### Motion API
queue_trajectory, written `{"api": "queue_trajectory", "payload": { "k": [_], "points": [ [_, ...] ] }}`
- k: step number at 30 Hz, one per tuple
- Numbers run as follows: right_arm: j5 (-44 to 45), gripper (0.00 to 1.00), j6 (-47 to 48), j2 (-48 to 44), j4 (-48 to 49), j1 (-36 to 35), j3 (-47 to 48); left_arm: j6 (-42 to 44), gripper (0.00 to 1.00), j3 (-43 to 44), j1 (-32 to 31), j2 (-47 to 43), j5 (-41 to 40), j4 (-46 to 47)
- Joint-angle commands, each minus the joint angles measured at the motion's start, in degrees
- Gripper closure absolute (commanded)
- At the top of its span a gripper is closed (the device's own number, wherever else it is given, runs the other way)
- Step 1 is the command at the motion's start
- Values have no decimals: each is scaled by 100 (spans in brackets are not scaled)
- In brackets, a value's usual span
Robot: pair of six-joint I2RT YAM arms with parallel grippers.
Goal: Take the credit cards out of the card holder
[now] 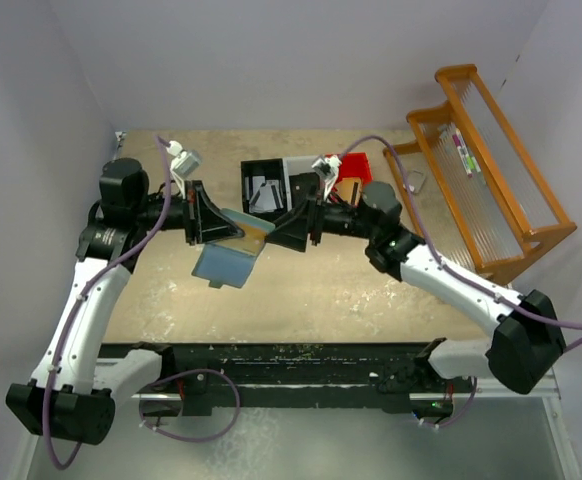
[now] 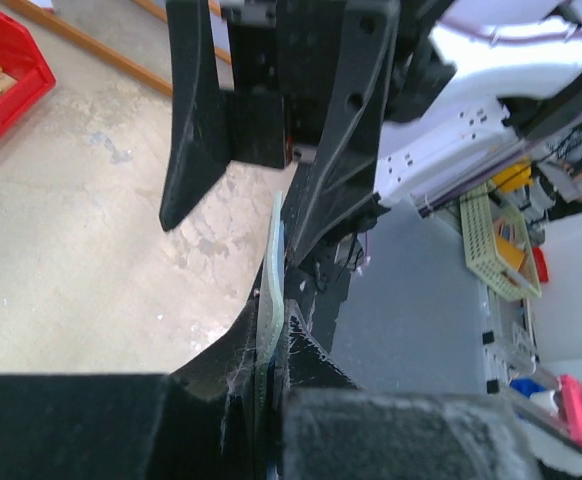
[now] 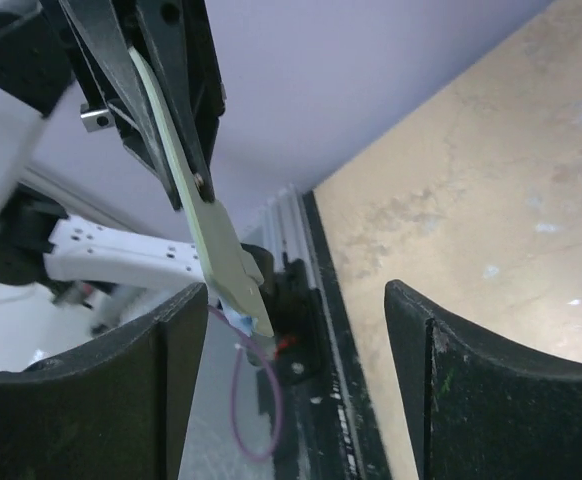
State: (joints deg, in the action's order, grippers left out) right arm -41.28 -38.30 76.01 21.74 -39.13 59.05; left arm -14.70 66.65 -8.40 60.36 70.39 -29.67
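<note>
The pale teal card holder hangs unfolded above the table, gripped by its upper panel. My left gripper is shut on it. In the left wrist view it stands edge-on between my left gripper's fingers. A tan-orange card lies inside it. My right gripper is open, its jaws wide apart just right of that card. In the right wrist view the holder hangs ahead of my right gripper, nearer its left finger and not touching. The grey-white card is not visible.
A black bin, a white bin and a red bin stand at the back of the table. An orange wooden rack stands at the right. The red bin also shows in the left wrist view.
</note>
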Motion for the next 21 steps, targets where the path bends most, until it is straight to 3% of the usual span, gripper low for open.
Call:
{"api": "queue_trajectory", "payload": {
  "k": [1,8,15,17,19,20,21],
  "points": [
    [835,27,-2382,-268,4168,-68,-1151,-2436,100,-343,-19,-416,-473,2392],
    [515,34,-3077,333,4969,-234,-995,-3156,100,-494,-21,-370,-589,2870],
    [417,56,-3443,598,5545,-305,-957,-3239,100,-568,-12,-340,-586,2937],
    [398,68,-3455,599,5516,-309,-936,-3249,100,-578,-10,-336,-565,2950],
    [300,87,-3414,599,5458,-305,-880,-3223,100,-603,-8,-324,-511,2925],
    [82,99,-3357,599,5303,-307,-814,-3165,98,-603,-12,-308,-447,2887],
    [-157,100,-3390,599,5117,-285,-718,-3056,89,-584,-12,-286,-364,2804]
  ]
}}
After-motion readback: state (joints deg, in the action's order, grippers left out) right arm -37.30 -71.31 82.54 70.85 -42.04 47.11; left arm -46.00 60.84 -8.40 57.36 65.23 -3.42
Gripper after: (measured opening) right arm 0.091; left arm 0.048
